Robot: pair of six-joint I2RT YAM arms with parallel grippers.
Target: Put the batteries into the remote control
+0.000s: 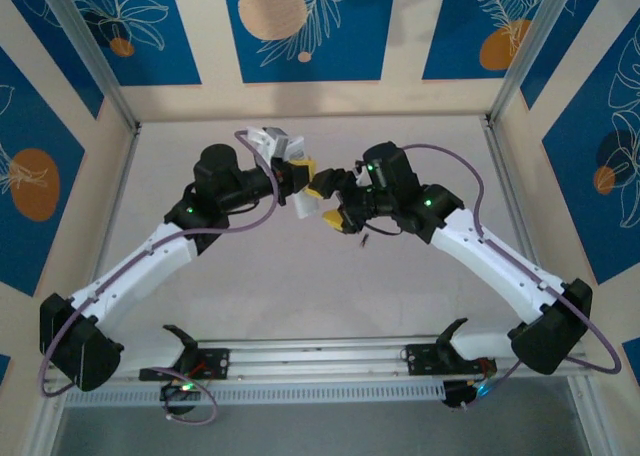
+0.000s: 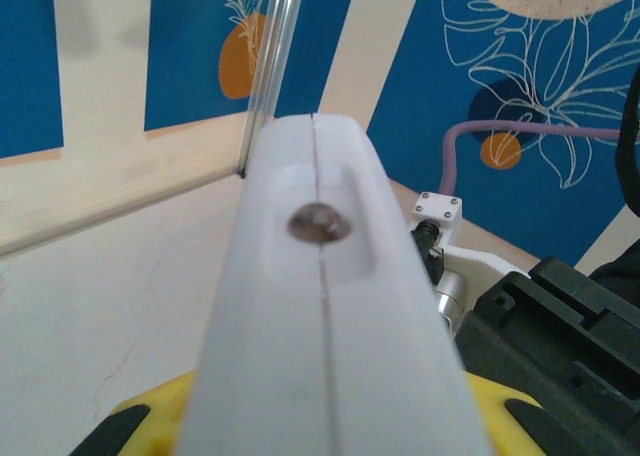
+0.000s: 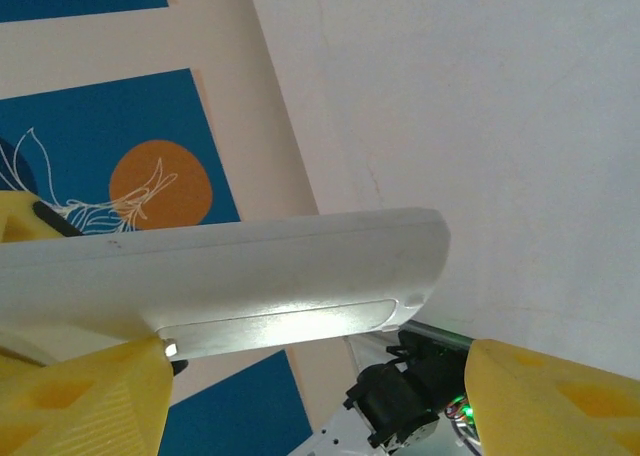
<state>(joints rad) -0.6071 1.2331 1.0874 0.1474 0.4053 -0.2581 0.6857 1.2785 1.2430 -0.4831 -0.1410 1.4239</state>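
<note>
Left claw (image 2: pixel 322 434): pressed together on the remote control (image 2: pixel 325 326), with a yellow finger (image 2: pixel 150 416) on either side of its near end.
Remote control, left wrist view: rises straight out of the grip, lifted off the table (image 1: pixel 300 286). It is smooth matte white plastic with a seam down its middle and a shallow oval recess holding a brownish round spot.
Remote control, overhead: held in the air between the two claws.
Right claw (image 3: pixel 315 381): spread wide. The remote lies across the gap; one finger (image 3: pixel 80 401) meets its lower edge and the other stands apart from its rounded tip.
Fingers: yellow, blocky, finely ribbed.
Table: pale, matte, faint hairline marks.
</note>
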